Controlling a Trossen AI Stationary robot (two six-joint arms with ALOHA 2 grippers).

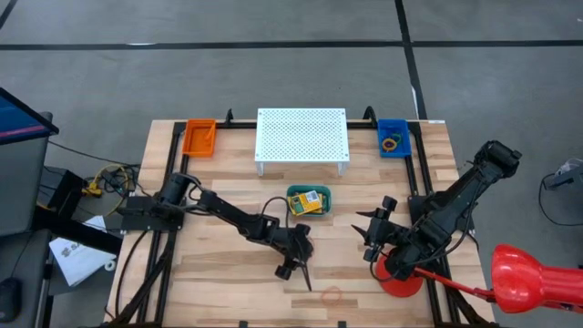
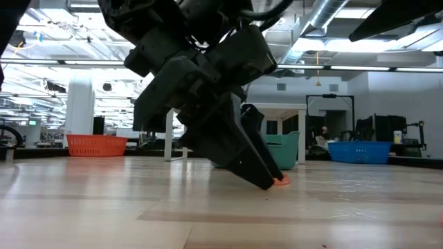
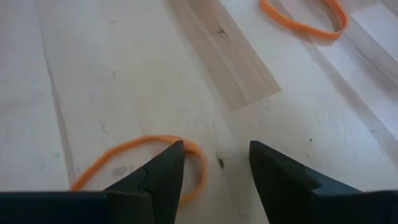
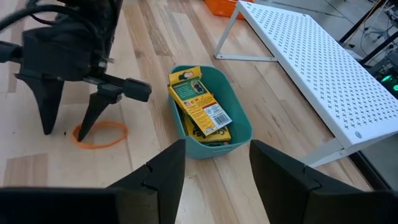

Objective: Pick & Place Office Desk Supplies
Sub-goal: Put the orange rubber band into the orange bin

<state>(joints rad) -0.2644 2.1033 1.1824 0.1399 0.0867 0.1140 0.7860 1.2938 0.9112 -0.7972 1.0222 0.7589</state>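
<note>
Looking down, I see my left gripper [image 3: 214,171] open on the table, one finger tip inside an orange rubber band [image 3: 140,158], while the right gripper [image 4: 214,168] waits open near the teal bin [image 4: 239,127] holding crayon boxes [image 4: 200,106].

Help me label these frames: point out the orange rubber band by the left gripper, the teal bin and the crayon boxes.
orange rubber band [image 4: 99,135]: right wrist view, on its near strand.
teal bin [image 4: 239,129]: right wrist view, on its outer wall.
crayon boxes [image 4: 198,99]: right wrist view, on the top box's face.
</note>
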